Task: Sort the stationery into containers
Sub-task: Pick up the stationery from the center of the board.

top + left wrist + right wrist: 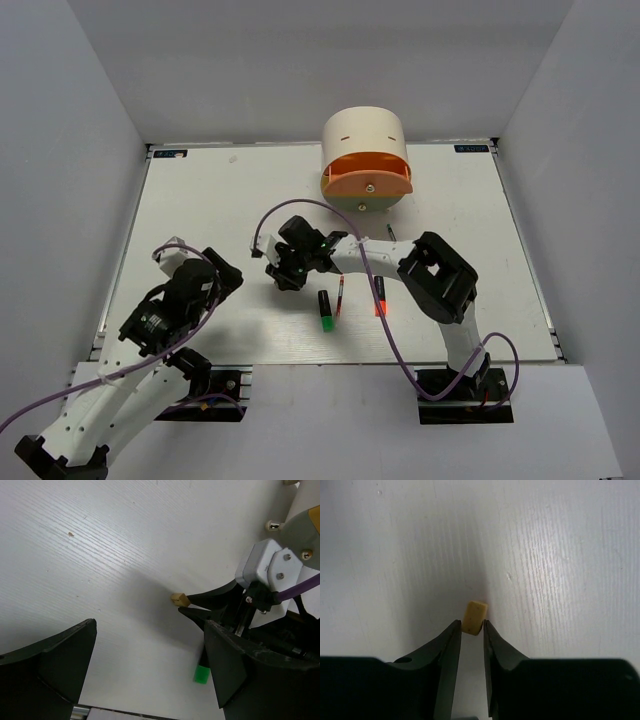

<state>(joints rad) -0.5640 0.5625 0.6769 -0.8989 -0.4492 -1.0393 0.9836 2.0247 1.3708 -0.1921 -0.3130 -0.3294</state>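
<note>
the right end effector (472, 626) pinches a beige eraser (475, 614) at its tips, near the middle of the counter (200, 200). the left end effector (145, 675) hangs spread by the near-left corner. the next move is likely a lift and carry to the open orange drawer (367, 177) at the far edge, releasing inside.

Reaching leftward, right gripper (472, 625) apparently pinching eraser (474, 616); left gripper (150, 625) wide open.

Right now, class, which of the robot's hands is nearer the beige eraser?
Right. The right hand has the beige eraser pinched between its fingertips. The left hand is open and well apart from the eraser, off to its left in the top view.
</note>
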